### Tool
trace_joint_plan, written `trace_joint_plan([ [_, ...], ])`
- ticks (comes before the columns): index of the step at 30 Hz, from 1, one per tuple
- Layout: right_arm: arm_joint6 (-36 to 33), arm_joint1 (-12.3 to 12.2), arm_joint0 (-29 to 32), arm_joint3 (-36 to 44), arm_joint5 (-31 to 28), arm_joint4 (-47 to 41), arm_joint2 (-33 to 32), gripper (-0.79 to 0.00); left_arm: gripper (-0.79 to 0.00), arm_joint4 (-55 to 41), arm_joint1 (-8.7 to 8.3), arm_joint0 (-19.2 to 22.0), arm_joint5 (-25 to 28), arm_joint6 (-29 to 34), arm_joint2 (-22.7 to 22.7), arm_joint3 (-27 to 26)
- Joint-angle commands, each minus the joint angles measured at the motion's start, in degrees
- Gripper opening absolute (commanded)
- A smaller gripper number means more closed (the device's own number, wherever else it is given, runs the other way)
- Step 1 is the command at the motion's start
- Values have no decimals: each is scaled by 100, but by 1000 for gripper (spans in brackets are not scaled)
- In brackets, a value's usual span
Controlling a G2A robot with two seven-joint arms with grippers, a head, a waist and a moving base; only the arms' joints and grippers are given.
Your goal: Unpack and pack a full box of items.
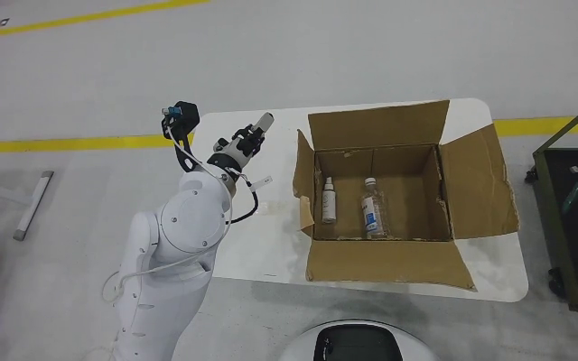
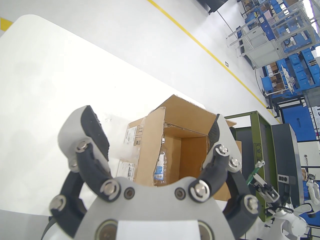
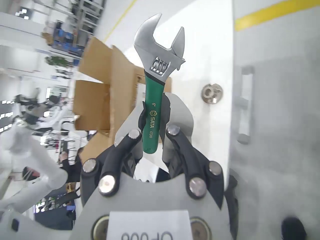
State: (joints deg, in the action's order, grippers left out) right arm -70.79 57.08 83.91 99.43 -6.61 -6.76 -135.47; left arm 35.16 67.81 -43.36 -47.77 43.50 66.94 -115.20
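Note:
An open cardboard box [image 1: 470, 194] stands on the right half of the white table [image 1: 262, 244]. A small white bottle [image 1: 329, 200] and a clear bottle with a blue label [image 1: 372, 209] lie inside it. My left gripper [image 1: 261, 124] hovers over the table left of the box, open and holding nothing [image 2: 152, 116]. The clear bottle [image 2: 160, 166] shows through a torn box corner. My right gripper [image 3: 155, 111] is shut on the green handle of an adjustable wrench [image 3: 160, 51], whose steel head sticks out past the fingers. It hangs beyond the box [image 3: 95, 93], by the cart [image 2: 260, 178].
A green cart [image 1: 553, 217] stands off the table's right end. The box flaps [image 1: 379, 124] are folded outward on all sides. A small round metal fitting [image 3: 212, 93] lies on the white surface. The table left of the box is bare.

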Motion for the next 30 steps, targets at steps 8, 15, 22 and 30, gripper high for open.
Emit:
trace_joint_plan([
  [8,-356,-17,84,257,-99,-1763,279,-785,0,0,0,0,0,0,0,0],
  [15,-187,-35,26,685,54,-1972,1140,-785,0,0,0,0,0,0,0,0],
  [22,160,-101,-273,1171,132,-959,2112,-785,0,0,0,0,0,0,0,0],
  [30,338,-128,-550,1196,318,-282,2961,-785,0,0,0,0,0,0,0,0],
])
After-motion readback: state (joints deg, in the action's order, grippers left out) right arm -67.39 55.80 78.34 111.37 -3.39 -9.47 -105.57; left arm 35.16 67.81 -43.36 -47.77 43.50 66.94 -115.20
